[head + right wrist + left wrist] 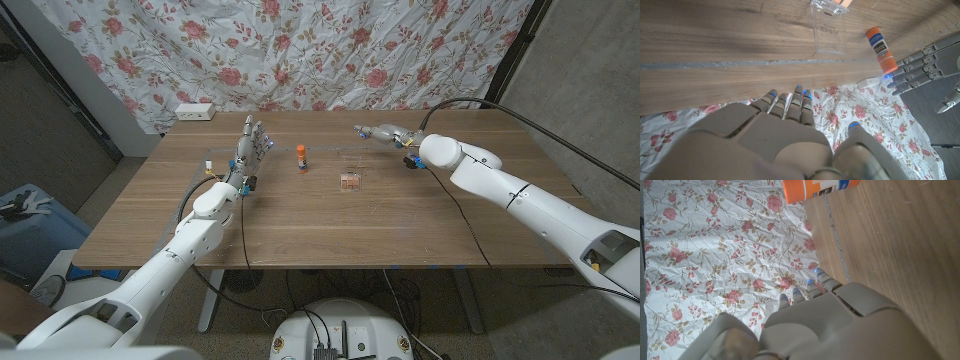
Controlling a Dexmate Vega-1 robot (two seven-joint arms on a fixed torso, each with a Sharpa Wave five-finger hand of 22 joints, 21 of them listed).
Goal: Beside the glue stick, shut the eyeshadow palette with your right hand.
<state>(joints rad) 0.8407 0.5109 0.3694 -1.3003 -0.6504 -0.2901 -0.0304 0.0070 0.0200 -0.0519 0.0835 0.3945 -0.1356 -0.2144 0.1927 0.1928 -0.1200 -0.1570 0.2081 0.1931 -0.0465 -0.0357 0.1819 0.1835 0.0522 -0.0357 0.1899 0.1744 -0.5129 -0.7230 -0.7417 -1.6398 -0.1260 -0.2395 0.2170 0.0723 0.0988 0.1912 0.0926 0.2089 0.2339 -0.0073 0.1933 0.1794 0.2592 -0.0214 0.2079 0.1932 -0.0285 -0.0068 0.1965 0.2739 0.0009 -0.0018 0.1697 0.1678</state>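
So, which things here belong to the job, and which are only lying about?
For the job:
- eyeshadow palette, lid open
- glue stick, standing beside it
- right robot hand, open, above the table

Lying about:
- power strip at the table's far edge
- left robot hand, open and idle

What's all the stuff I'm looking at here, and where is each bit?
Glue stick: one, orange, standing upright mid-table.
Eyeshadow palette: one, clear lid open, on the table to the robot's right of the glue stick.
Power strip: one, white, far left corner.
Table: one, brown wood.
Curtain: one, white with red roses, behind.
Left hand: grey, fingers apart, holding nothing.
Right hand: grey, holding nothing, beyond the palette.
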